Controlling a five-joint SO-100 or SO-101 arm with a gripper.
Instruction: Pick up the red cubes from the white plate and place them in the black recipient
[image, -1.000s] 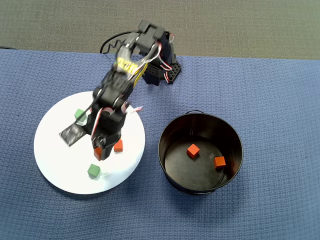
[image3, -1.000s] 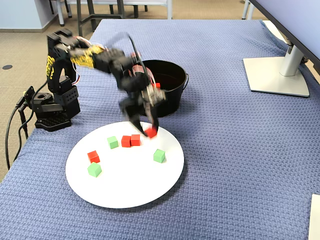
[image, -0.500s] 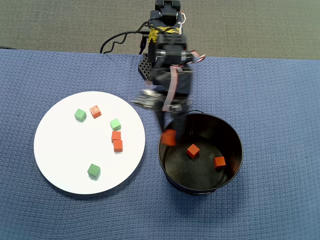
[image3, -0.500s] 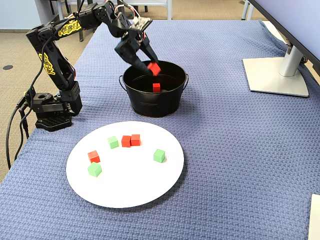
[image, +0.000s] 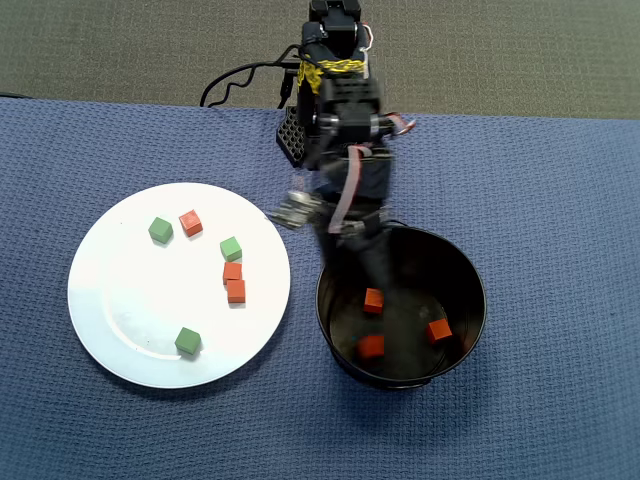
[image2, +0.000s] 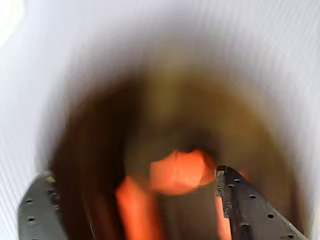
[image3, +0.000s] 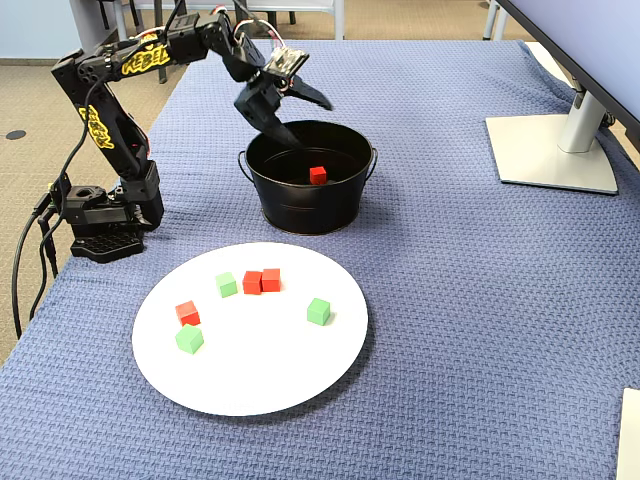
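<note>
The tool (image3: 300, 113), jaws now spread and empty, has just dropped its small red cube into the round black metal pot (image: 465, 280) directly beneath it. Three red cubes (image: 371, 347) lie inside. Three more wait on the large white plate (image: 115, 320) well off to the side, beside green cubes (image: 187, 341).
</note>
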